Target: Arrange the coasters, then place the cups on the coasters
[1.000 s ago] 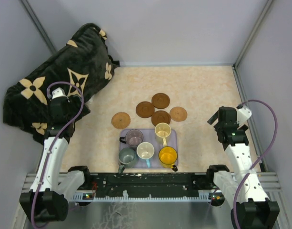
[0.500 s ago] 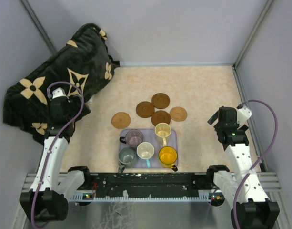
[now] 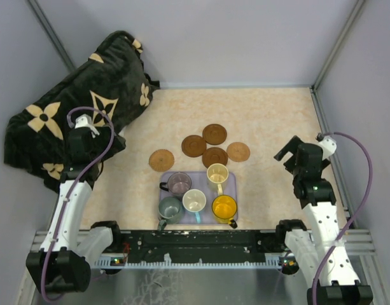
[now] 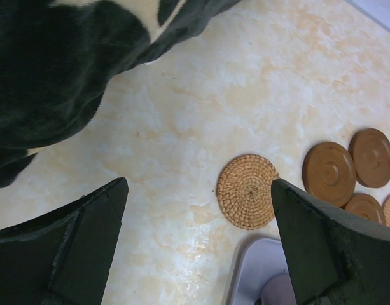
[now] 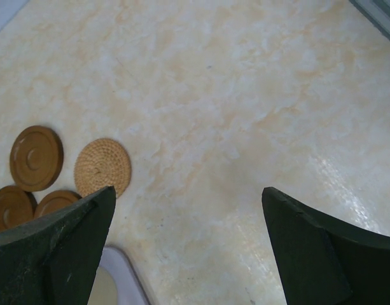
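Note:
Five coasters lie spread behind the tray: a woven tan one (image 3: pixel 161 159), three dark brown ones (image 3: pixel 194 145) (image 3: pixel 214 134) (image 3: pixel 215 156) and a second tan one (image 3: pixel 238 151). Five cups stand on the lavender tray (image 3: pixel 198 180): purple-grey (image 3: pixel 179 183), cream (image 3: pixel 217 173), white with blue handle (image 3: pixel 194 200), grey-green (image 3: pixel 170 208), yellow (image 3: pixel 224 207). My left gripper (image 4: pixel 198 184) hovers open over bare table left of the woven coaster (image 4: pixel 247 191). My right gripper (image 5: pixel 187 190) hovers open right of the other tan coaster (image 5: pixel 103 168). Both are empty.
A black plush blanket (image 3: pixel 80 82) with tan flower marks covers the far left corner, right beside my left gripper (image 3: pixel 86 152). Grey walls close in the table on three sides. My right gripper (image 3: pixel 287 154) is near the right wall.
The right arm has swung slightly, its gripper shifting a little forward and left. The left gripper has crept slightly toward the middle of the table. Coasters and cups have not moved.

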You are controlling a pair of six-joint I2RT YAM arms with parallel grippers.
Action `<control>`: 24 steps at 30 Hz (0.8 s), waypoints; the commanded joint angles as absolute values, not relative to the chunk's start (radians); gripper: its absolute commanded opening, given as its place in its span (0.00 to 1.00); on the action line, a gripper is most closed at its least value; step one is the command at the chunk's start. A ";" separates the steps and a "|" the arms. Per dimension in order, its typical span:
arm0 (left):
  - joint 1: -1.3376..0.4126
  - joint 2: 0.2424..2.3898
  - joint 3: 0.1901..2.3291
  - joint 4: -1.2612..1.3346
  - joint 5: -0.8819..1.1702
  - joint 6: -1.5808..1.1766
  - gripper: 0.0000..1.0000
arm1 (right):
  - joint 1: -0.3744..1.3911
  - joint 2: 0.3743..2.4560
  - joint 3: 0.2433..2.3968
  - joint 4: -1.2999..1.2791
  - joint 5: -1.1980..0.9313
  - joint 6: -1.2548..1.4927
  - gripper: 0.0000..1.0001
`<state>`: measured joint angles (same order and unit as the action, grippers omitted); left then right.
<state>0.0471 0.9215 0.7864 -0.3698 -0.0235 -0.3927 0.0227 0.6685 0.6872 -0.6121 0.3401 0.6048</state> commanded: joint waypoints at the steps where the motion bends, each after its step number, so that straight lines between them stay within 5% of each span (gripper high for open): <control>1: 0.018 0.946 0.783 -0.313 0.065 -0.419 0.99 | 0.027 0.697 0.701 -0.461 0.192 0.543 0.99; 7: -0.202 0.984 0.823 -0.335 -0.170 -0.415 0.99 | 0.201 0.846 0.756 -0.404 0.308 0.526 0.99; 24: -0.317 1.246 0.886 -0.147 -0.144 -0.427 0.99 | 0.419 1.358 1.052 -0.222 0.378 0.429 0.99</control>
<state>-0.3092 1.2030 0.8303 -0.2356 -0.1280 -0.4366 0.4011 1.2842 0.9604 -0.3153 0.3470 0.4797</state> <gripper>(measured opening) 0.996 0.987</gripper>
